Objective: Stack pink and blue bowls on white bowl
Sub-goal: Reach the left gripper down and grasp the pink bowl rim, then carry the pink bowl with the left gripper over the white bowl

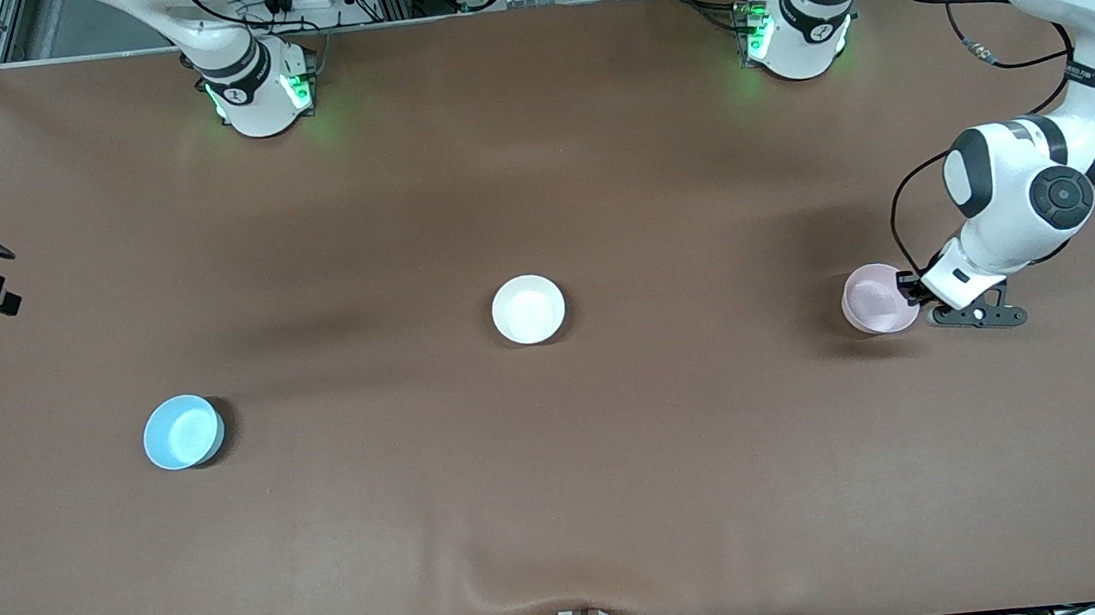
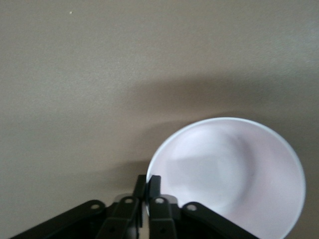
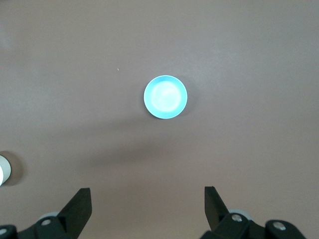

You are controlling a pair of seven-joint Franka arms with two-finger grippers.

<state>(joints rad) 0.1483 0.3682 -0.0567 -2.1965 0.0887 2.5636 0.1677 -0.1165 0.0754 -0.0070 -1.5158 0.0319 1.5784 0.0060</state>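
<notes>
the blue bowl [image 1: 183, 432] sits nearest the front camera, at about 8 o'clock from the table's middle, toward the right arm's end, upright and alone on the brown table [image 1: 567, 507]. the right wrist view shows it [image 3: 165, 97] from high above, with the right gripper [image 3: 148, 211] hanging in the air over the cloth, its 2 jaws spread wide and holding nothing; that arm is moving.

the pink bowl [image 1: 879, 299] comes next, at about 3 o'clock from the white bowl, toward the left arm's end of the table. the left gripper [image 1: 909, 290] is at its rim on the side toward that end, and in the left wrist view the 2 jaws are pressed together on the rim of the pink bowl [image 2: 234, 174], 1 inside and 1 outside.

the white bowl [image 1: 529, 308] is a little farther from the camera, near the table's middle, well apart from both other bowls.
</notes>
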